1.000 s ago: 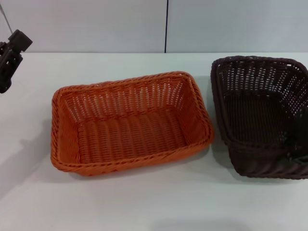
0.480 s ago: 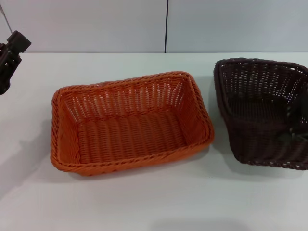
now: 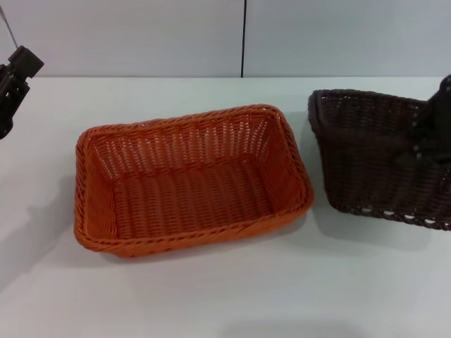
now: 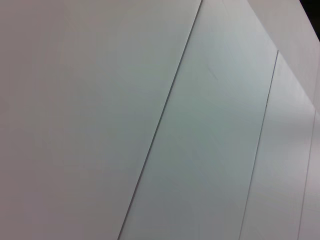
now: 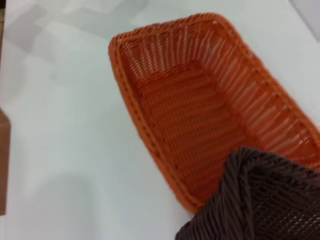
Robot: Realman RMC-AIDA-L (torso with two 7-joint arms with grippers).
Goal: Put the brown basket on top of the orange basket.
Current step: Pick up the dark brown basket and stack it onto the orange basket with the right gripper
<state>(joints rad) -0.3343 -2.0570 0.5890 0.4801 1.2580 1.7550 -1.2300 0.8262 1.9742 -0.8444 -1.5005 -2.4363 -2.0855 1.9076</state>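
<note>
At 3 o'clock on the bench (image 3: 211, 296), the right end effector (image 3: 431, 137) grips the tilted brown basket (image 3: 373, 155); the orange basket (image 3: 190, 183) lies at 9 o'clock from it, long axis crosswise.

The brown basket (image 3: 377, 158) sits right of the orange basket (image 3: 190, 179).

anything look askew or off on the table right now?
Only the brown basket: it is tipped, its near edge raised so its outer side faces the head camera, with the right gripper at its right end. That fits a lift in progress. The orange basket sits flat and looks intact. The left gripper is parked far left.
</note>
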